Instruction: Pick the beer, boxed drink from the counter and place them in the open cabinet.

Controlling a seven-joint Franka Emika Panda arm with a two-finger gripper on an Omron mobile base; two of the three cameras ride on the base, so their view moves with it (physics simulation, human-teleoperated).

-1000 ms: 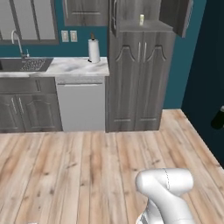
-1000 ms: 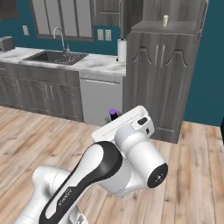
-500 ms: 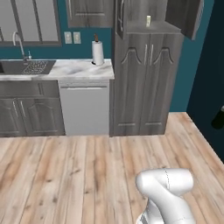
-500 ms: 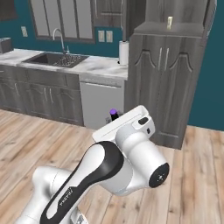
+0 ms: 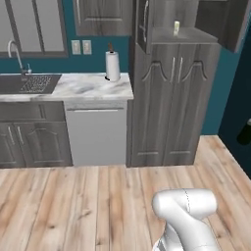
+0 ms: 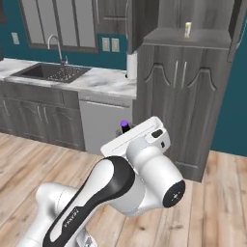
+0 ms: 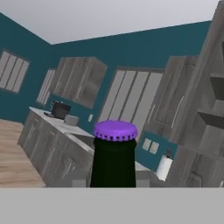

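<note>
The beer, a near-black bottle with a purple cap, stands upright in the middle of the hand view, right in front of the camera. Its purple cap peeks out behind my white hand, and my gripper is shut on it, fingers hidden. The boxed drink, a pale yellow-and-white carton, stands upright on the shelf of the open cabinet atop the tall dark grey unit. My hand is well below and left of that shelf. The island counter is out of view.
The cabinet's open door juts out left of the shelf. A marble worktop with a paper-towel roll and a sink runs left of the unit, above a dishwasher. Wood floor lies between.
The whole picture has shifted down and grown: the base has driven nearer the tall unit. The arm keeps its pose with the beer in the gripper.
</note>
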